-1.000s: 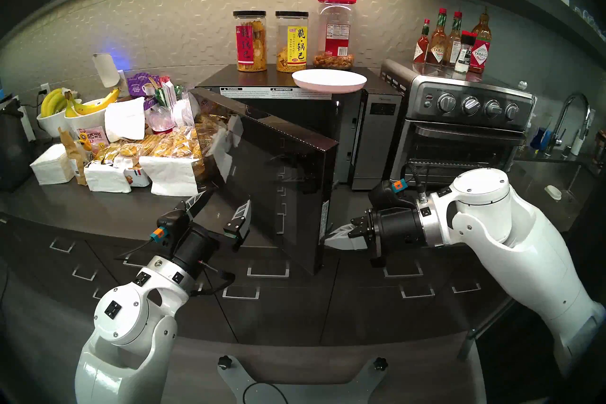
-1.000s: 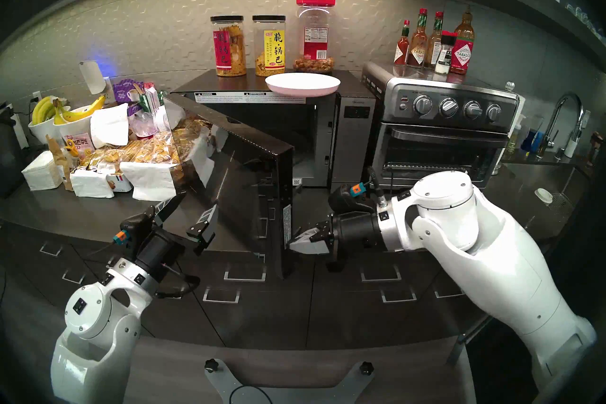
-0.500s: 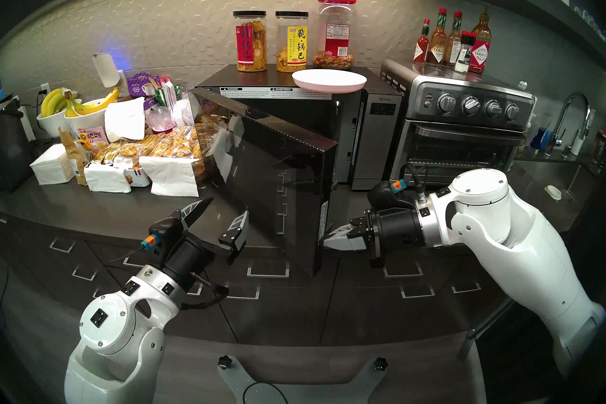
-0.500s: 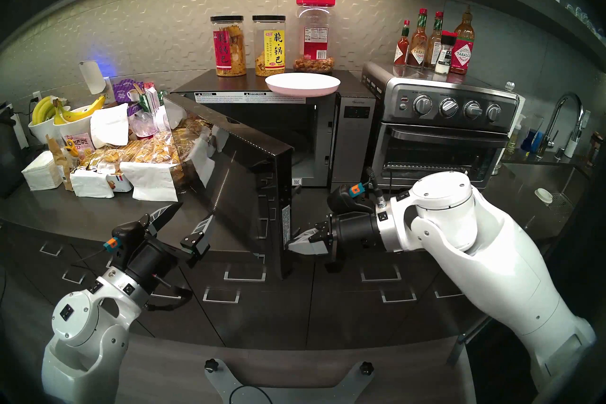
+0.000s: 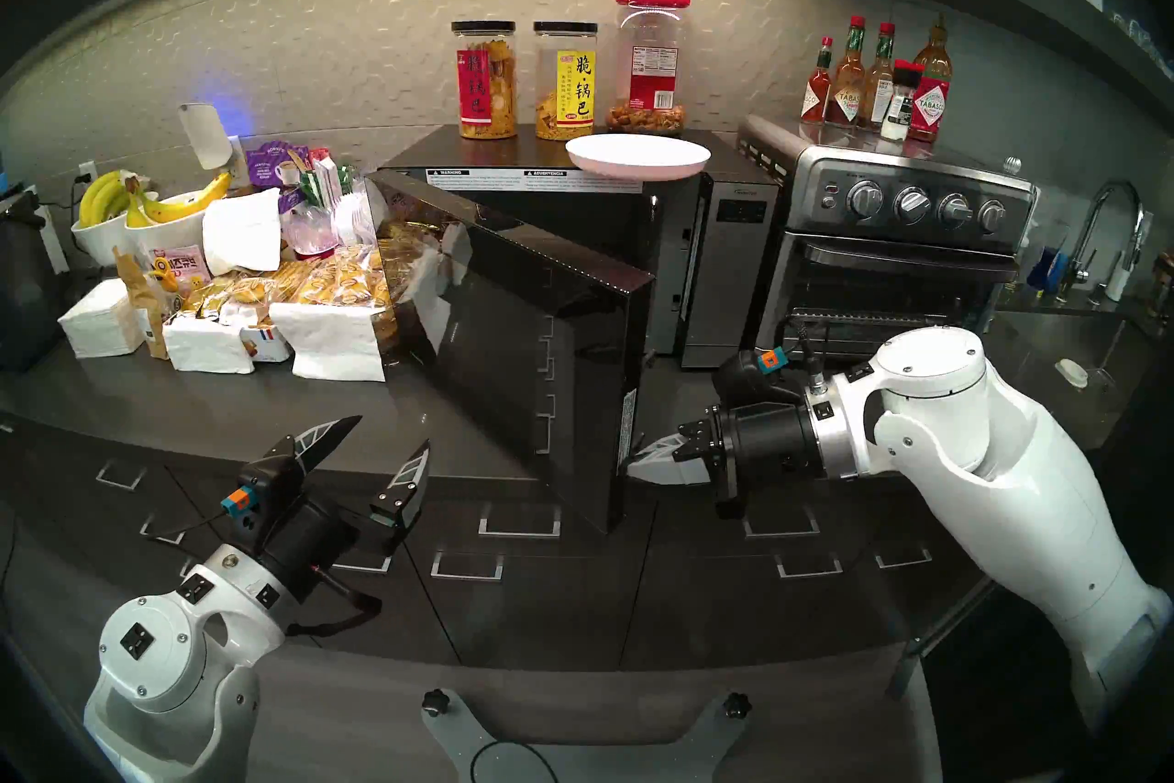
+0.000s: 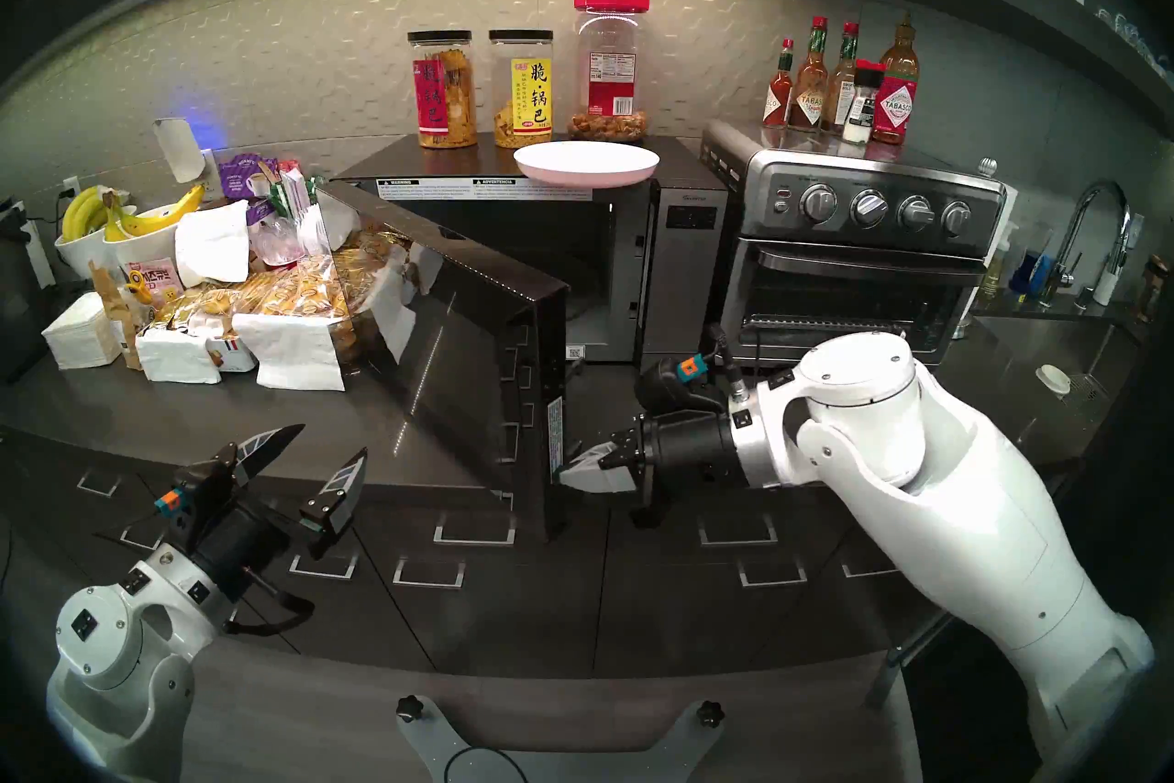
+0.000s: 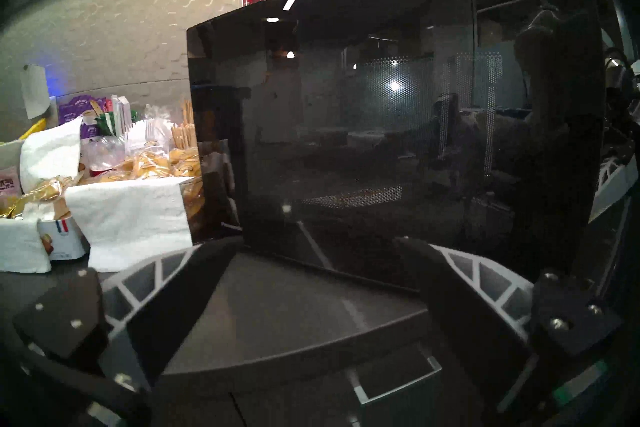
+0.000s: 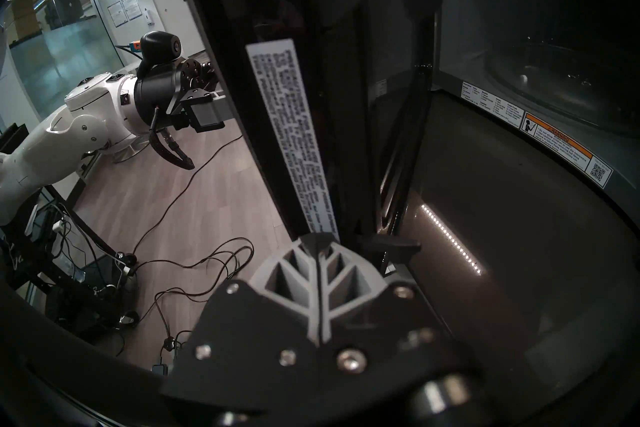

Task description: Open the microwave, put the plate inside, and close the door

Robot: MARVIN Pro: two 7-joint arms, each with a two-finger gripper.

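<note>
Dark kitchen counter carries our large black boxy microwave at twelve o'clock. Its glossy black glass door stands half open. Our right gripper, fingers pressed together, touches the door's free edge at five o'clock. Our left gripper, fingers spread and empty, hangs at eight o'clock. We judge opening nearly done; the round white plate sits atop the microwave, loading and closing remain.

"TABASCO" on sauce bottles; "WARNING" on the microwave frame.
</note>
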